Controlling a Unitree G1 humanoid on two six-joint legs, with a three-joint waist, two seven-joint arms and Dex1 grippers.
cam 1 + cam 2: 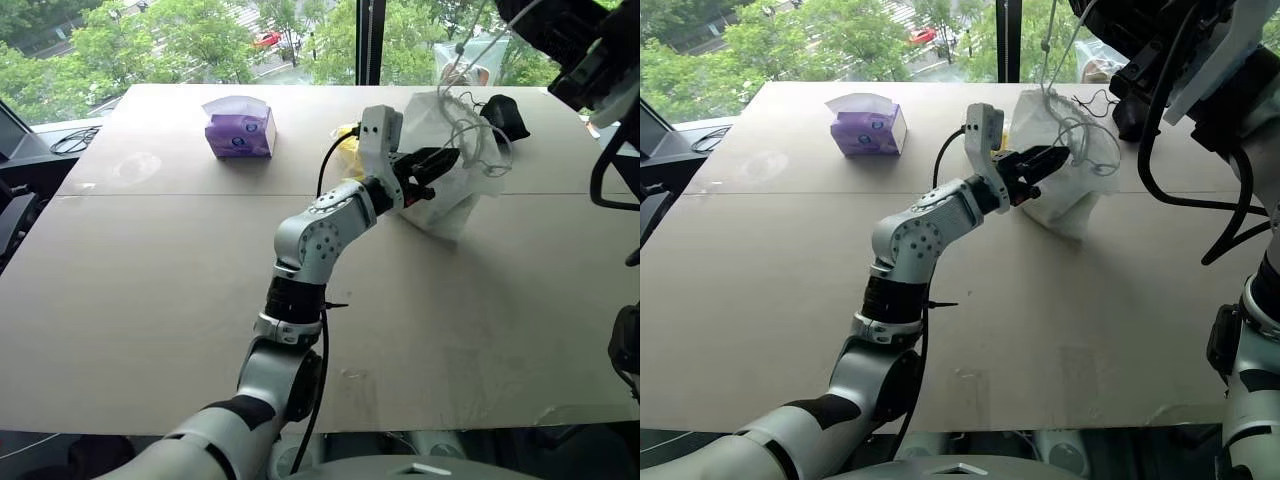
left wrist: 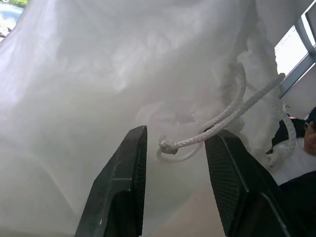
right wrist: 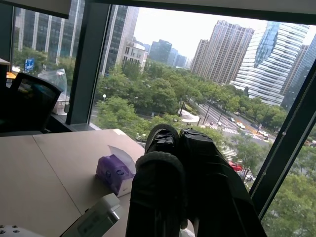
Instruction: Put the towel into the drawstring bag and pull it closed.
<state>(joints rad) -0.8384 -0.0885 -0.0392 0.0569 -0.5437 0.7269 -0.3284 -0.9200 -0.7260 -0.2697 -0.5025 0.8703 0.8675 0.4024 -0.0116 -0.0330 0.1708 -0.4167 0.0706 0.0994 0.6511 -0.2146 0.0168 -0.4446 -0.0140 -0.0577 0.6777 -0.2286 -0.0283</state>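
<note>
Your left arm reaches forward and slightly toward your right over the worktop (image 1: 150, 300), elbow bent, forearm rising to the wrist. Your left gripper (image 1: 440, 163) points roughly level, a little upward, toward the far right. Its jaws stand partly apart; in the left wrist view the two black fingers (image 2: 123, 187) frame a gap with nothing clamped between them, a knotted cord end lying in that gap. Your right arm is raised high at the upper right. Your right gripper (image 3: 173, 148) tilts upward toward the window, its jaws pressed together, the padded fingers touching along their length.
</note>
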